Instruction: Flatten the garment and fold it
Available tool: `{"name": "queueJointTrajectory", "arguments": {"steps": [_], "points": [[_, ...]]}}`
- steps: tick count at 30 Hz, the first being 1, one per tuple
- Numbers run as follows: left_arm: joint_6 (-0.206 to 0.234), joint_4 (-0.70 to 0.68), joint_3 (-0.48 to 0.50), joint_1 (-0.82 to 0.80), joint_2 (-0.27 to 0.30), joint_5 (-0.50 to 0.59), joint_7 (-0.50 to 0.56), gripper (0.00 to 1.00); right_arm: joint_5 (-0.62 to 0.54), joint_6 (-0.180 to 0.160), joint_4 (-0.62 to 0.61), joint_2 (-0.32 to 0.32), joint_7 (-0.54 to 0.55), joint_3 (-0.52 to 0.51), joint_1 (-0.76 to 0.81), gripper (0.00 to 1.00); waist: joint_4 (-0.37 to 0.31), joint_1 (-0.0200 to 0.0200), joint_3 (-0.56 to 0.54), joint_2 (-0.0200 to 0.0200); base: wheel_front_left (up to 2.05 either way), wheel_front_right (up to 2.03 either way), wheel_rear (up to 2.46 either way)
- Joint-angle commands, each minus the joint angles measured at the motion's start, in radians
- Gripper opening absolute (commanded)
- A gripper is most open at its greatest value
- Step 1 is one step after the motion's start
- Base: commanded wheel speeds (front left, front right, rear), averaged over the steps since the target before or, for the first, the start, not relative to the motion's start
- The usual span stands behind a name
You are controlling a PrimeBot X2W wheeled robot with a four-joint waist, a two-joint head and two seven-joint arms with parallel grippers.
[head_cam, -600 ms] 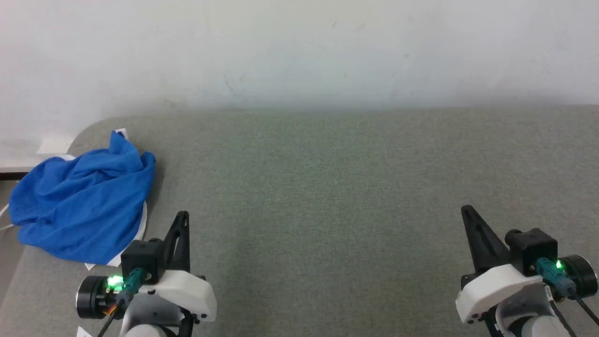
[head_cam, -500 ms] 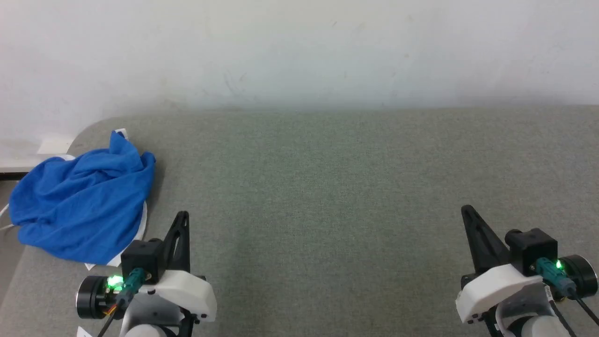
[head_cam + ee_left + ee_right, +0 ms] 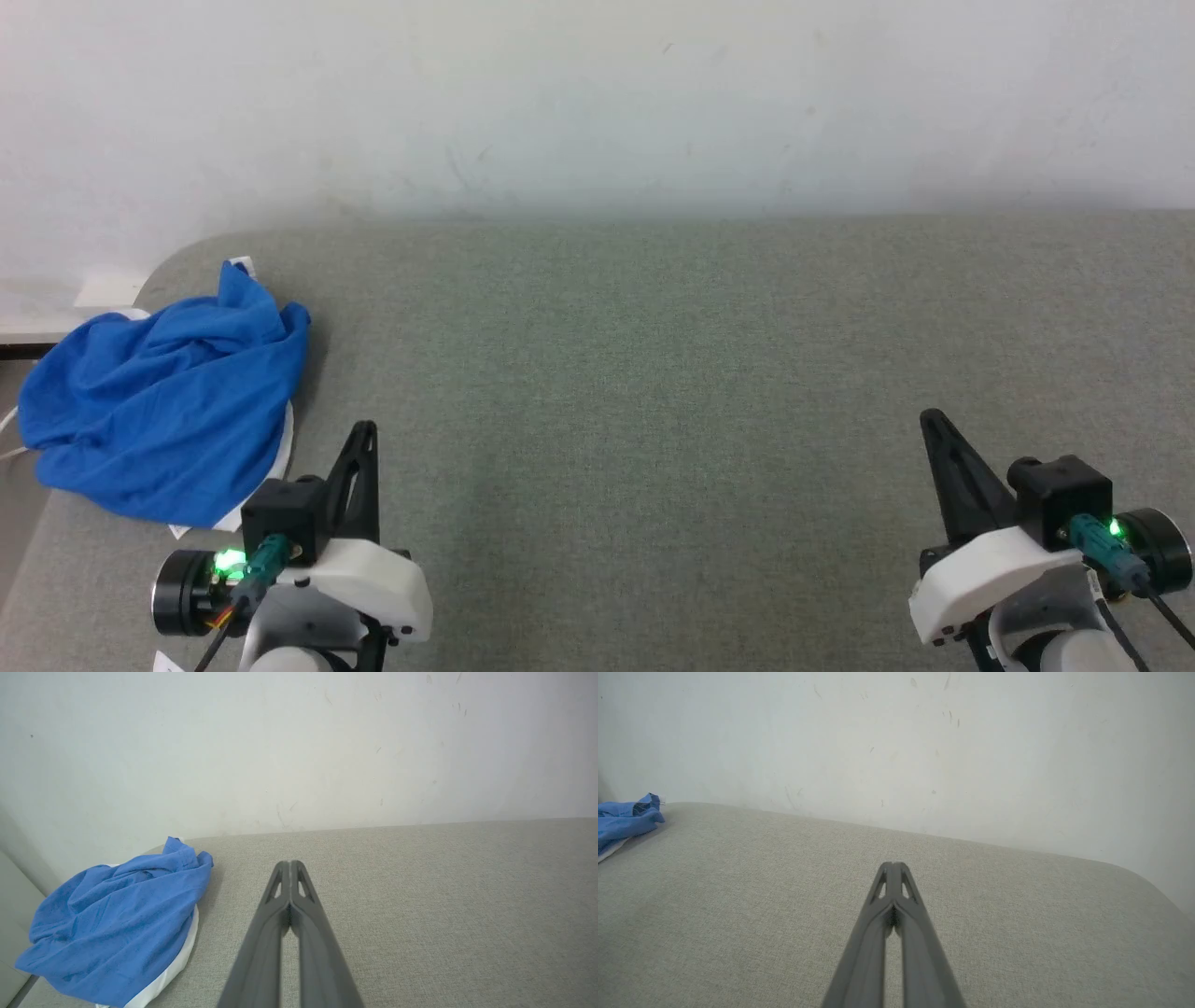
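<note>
Now at the far left of the grey fabric-covered surface point(image 3: 653, 373): the garment point(image 3: 163, 401), bright blue, crumpled into a loose heap of folds, neither flattened nor folded. Bunched close to the rounded far-left corner, with its left part reaching past the surface's left edge. White band point(image 3: 288, 439) peeking out along the heap's right and near side, curving under the blue cloth. From the left wrist, seen as a rumpled mound to the left of the fingers, with the white edge at its near right. From the right wrist, just a small blue corner of it at the far left, next to the pale wall point(image 3: 597, 93).

Low at the near left: the left gripper point(image 3: 364, 431), closed, two dark fingers pressed together at the tips, holding nothing. Just right of the heap's near edge, apart from it, not touching, pointing toward the far wall.

Low at the near right: the right gripper point(image 3: 927, 417), likewise closed, tips meeting, empty. Well apart from the garment, with the wide middle of the surface between them. Green lights glowing on both wrists.
</note>
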Motion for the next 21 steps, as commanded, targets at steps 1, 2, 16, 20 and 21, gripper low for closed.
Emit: {"name": "queueJointTrajectory", "arguments": {"steps": [1,2,16,20,21], "points": [[0.0,0.0,0.0,0.0,0.0,0.0,0.0,1.0,0.0,0.0,0.0,0.0,0.0,0.0,0.0,1.0,0.0,0.0,0.0,0.0,0.0,0.0,0.0],[0.0,0.001,-0.001,0.0,0.0,0.0,0.0,1.0,0.001,0.0,0.001,0.0,0.0,0.0,0.001,1.0,0.0,0.0,0.0,0.0,0.0,0.0,0.0],[0.015,0.014,-0.017,-0.008,0.0,-0.014,-0.023,1.0,-0.001,0.0,0.004,0.0,-0.017,0.005,-0.004,1.0,0.02,0.0,0.0,0.0,0.0,0.0,0.0],[0.022,0.017,-0.019,-0.011,0.003,-0.018,-0.032,1.0,-0.001,0.0,0.006,0.0,-0.022,0.01,-0.005,1.0,0.039,0.0,-0.001,0.0,0.0,0.0,0.0],[0.023,0.017,-0.02,-0.011,0.004,-0.02,-0.034,1.0,-0.001,0.0,0.007,0.0,-0.023,0.011,-0.006,1.0,0.044,0.0,-0.002,0.0,0.0,0.0,0.0]]}}
